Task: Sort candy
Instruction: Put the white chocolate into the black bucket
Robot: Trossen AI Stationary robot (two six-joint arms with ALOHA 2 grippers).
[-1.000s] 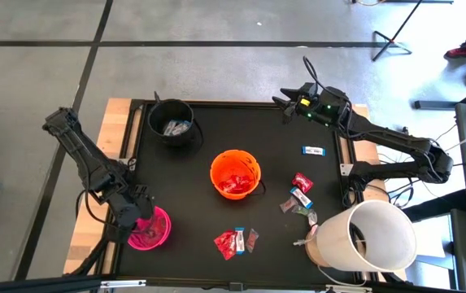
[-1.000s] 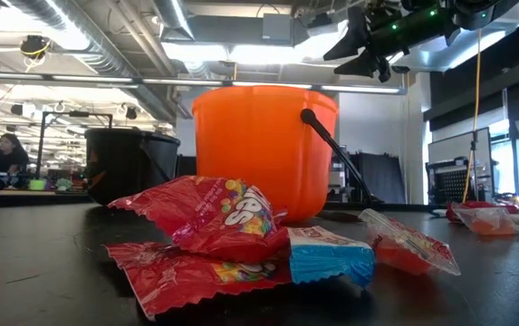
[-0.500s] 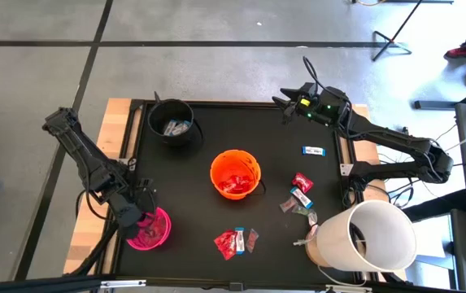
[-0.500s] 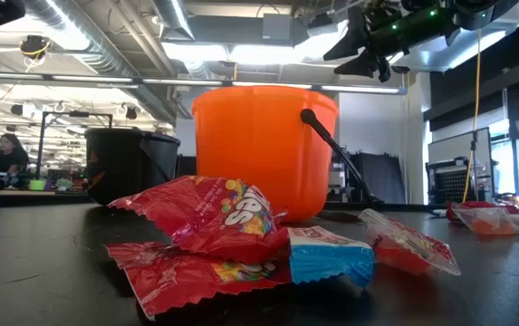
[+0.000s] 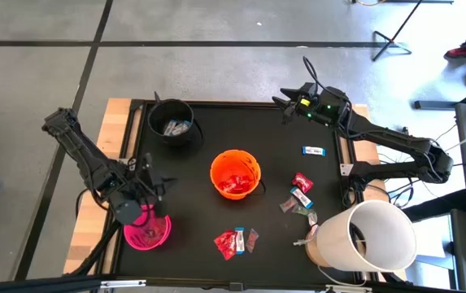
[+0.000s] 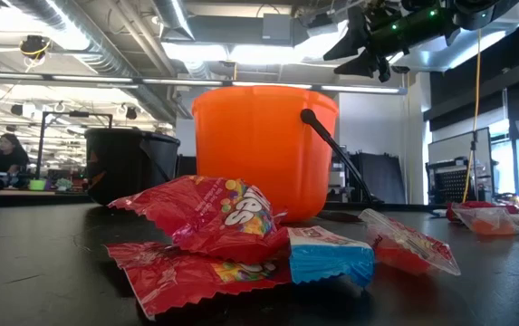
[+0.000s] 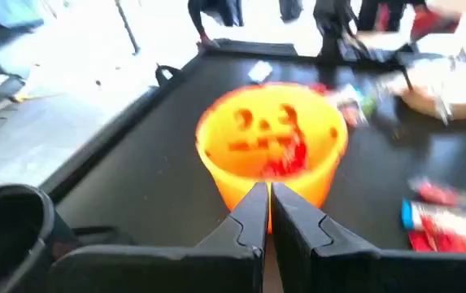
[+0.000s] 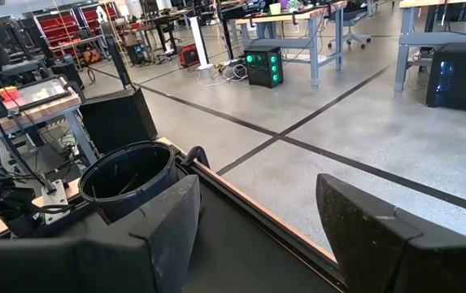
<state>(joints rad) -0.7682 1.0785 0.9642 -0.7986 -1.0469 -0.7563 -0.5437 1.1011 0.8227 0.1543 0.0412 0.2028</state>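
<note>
Candy lies in loose groups on the black table: red packets and a blue-and-white bar near the front edge [image 5: 235,242] [image 6: 232,222], a cluster on the right [image 5: 300,195], and one blue-and-white bar [image 5: 314,150] farther back. The orange bucket [image 5: 235,173] [image 7: 269,146] holds red packets. Between the pink bucket [image 5: 150,231] and the orange bucket, my left gripper [image 5: 158,190] [image 7: 267,213] is shut and holds nothing. It points toward the orange bucket. My right gripper [image 5: 285,104] [image 8: 257,236] hangs open and empty above the table's far edge.
A black bucket [image 5: 172,122] [image 8: 127,179] with a few wrappers stands at the far left. A large white tub [image 5: 371,236] lies at the near right corner. Bare black tabletop [image 5: 192,203] stretches between the buckets.
My left gripper has swung up from pointing down over the pink bucket. It now points nearly level toward the orange bucket, and it has moved a little toward the table's right and up. Candy and buckets have stayed put.
</note>
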